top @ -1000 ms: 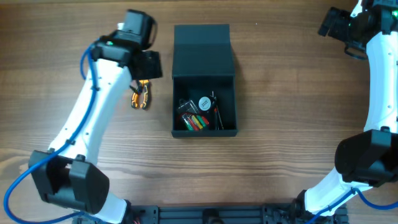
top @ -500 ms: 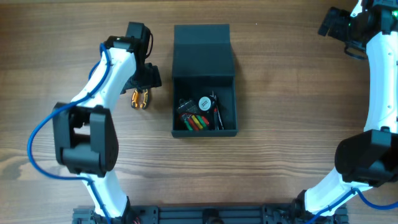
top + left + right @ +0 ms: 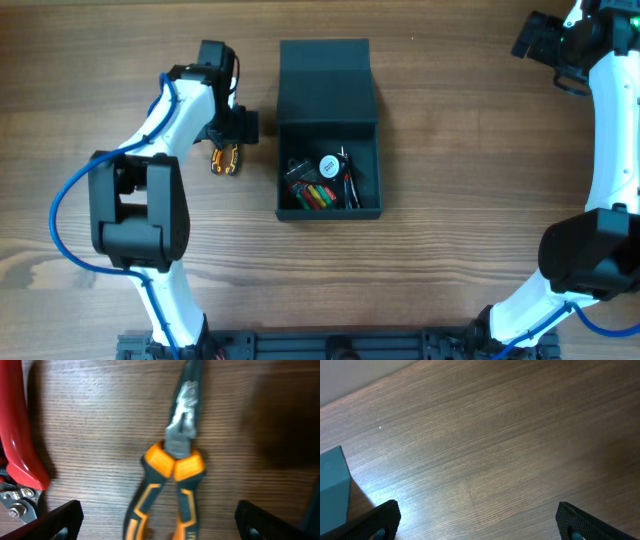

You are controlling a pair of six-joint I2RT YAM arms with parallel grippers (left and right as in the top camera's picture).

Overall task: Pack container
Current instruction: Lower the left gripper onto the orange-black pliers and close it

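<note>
The dark teal container [image 3: 328, 132] stands at the table's middle with its flap lid [image 3: 326, 82] folded back. Several small tools and a round white item [image 3: 328, 165] lie inside. Orange-handled pliers [image 3: 226, 158] lie on the table left of the container. My left gripper [image 3: 233, 128] is open just above them; in the left wrist view the pliers [image 3: 175, 467] lie between my fingertips [image 3: 159, 522], untouched. My right gripper [image 3: 545, 45] is open and empty at the far right; its wrist view [image 3: 479, 520] shows bare wood and a corner of the container [image 3: 332, 485].
A red-handled tool [image 3: 17, 435] lies at the left edge of the left wrist view, close beside the pliers. The table is wood-grained.
My left arm has swung and drawn in; the gripper has settled right over the pliers. The pliers, the container and the right arm have not moved.
</note>
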